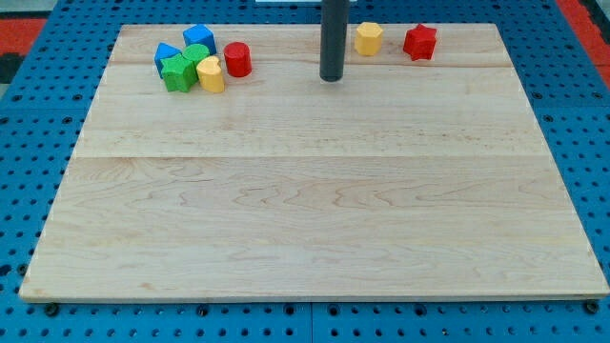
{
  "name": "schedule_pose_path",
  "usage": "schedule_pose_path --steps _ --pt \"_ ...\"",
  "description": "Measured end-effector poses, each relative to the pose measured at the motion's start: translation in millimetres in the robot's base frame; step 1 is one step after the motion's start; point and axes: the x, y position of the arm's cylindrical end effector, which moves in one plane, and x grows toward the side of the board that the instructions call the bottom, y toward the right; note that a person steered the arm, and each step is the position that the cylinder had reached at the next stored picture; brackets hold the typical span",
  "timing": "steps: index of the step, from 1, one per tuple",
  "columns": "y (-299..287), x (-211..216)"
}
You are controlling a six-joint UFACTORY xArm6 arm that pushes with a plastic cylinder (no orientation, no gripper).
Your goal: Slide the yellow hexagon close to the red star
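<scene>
The yellow hexagon point(369, 38) lies near the view's top, right of centre. The red star point(419, 42) lies a short gap to its right, not touching it. My tip point(331, 77) rests on the board just left of and slightly below the yellow hexagon, apart from it. The dark rod rises straight up out of the view's top.
A cluster sits at the view's top left: a blue block point(199, 39), another blue block point(166, 56), a green star point(178, 72), a green block point(195, 54), a yellow block point(211, 74) and a red cylinder point(237, 59). The wooden board point(315, 210) lies on a blue pegboard.
</scene>
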Motion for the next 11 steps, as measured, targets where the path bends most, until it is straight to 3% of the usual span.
schedule_pose_path --steps 1,5,6,7,9,11 --pt "-1.7 -47.9" --pt "-1.7 -61.7" --pt "8.8 -79.2" --pt "59.8 -79.6" --pt "72.6 -79.6" --pt "-7.4 -83.3"
